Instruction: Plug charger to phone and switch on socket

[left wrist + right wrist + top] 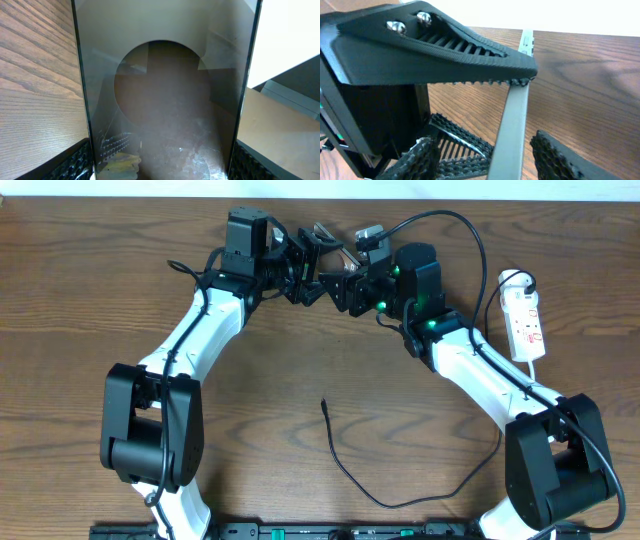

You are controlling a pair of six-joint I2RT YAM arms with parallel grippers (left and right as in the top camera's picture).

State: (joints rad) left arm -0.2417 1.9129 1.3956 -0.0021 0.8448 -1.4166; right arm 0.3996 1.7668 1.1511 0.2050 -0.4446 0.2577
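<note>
The phone (328, 248) is held up off the table at the back centre, between my two grippers. My left gripper (303, 278) is shut on it. In the left wrist view the phone (165, 90) fills the frame between the jaws (160, 170), its screen showing a dark oval. My right gripper (352, 288) is open, with the phone's thin edge (515, 120) standing between its fingers (485, 160), closer to the right one. The charger (345, 470) lies loose on the table, its plug tip (324, 402) at the centre. The socket (526, 322) lies at the right with a white plug head (514, 280) at its far end.
The charger cable loops along the front of the table and passes under my right arm (480, 375). My left arm (190, 340) stretches across the left side. The left gripper's black finger (430, 55) hangs over the phone in the right wrist view.
</note>
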